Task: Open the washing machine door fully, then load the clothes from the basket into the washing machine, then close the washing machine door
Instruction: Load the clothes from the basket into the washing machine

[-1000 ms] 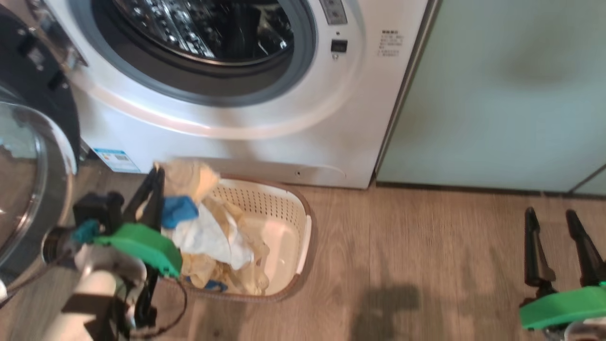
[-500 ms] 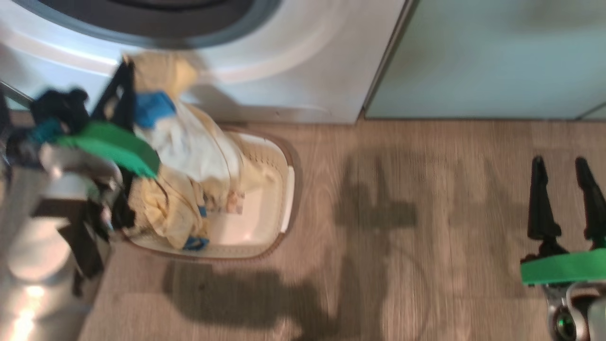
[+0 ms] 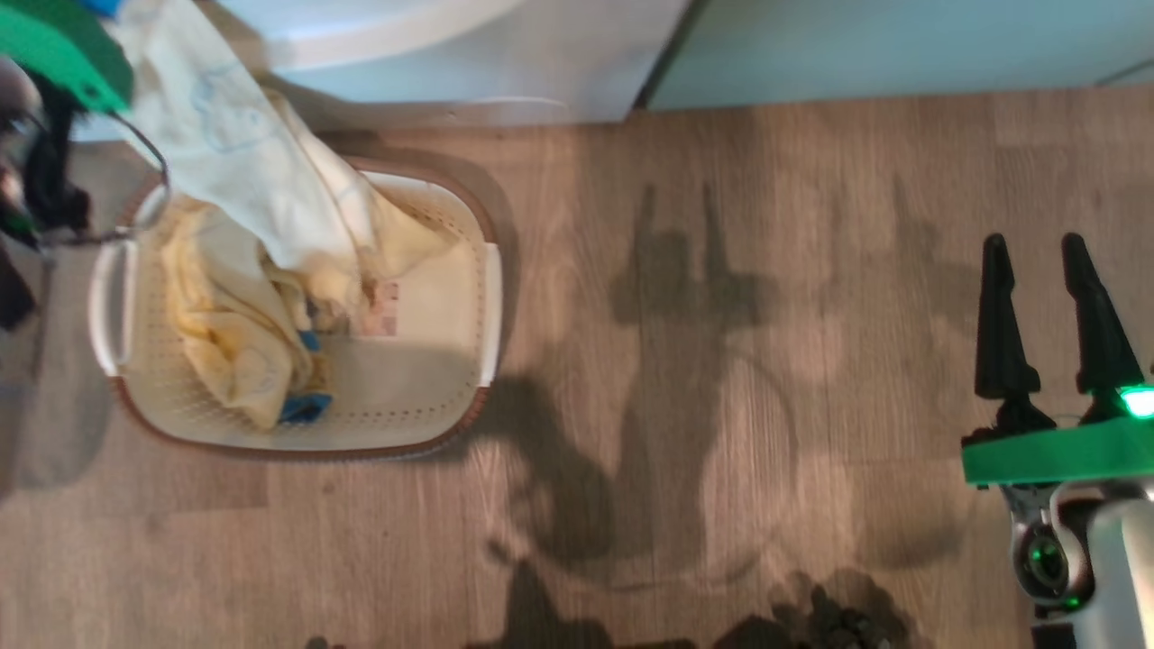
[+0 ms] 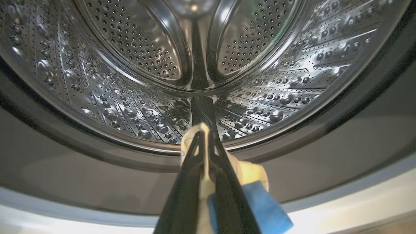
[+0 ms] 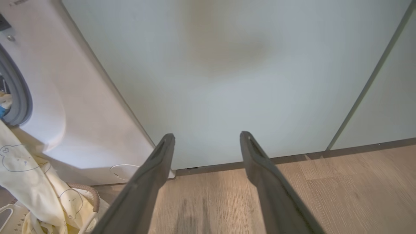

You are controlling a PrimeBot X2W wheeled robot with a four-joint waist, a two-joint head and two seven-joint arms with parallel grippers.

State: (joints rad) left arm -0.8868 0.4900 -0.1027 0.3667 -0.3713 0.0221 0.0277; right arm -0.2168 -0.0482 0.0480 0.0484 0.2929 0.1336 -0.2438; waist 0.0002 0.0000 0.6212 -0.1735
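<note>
The left tool [image 4: 204,135] is pinching a yellow-and-blue garment [image 4: 250,174] between nearly closed fingers, holding it at the mouth of the steel drum [image 4: 130,52], its tail trailing into the basket [image 3: 297,448]. More clothes [image 3: 225,342] are lying there. The right tool [image 3: 1034,243] is hanging wide open, empty. Loading is only beginning, I judge; closing the door is waiting.

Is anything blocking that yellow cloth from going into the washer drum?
Nothing visible does. The left gripper, shut on the cloth, faces the open steel drum; the cloth's tail trails down into the basket.
</note>
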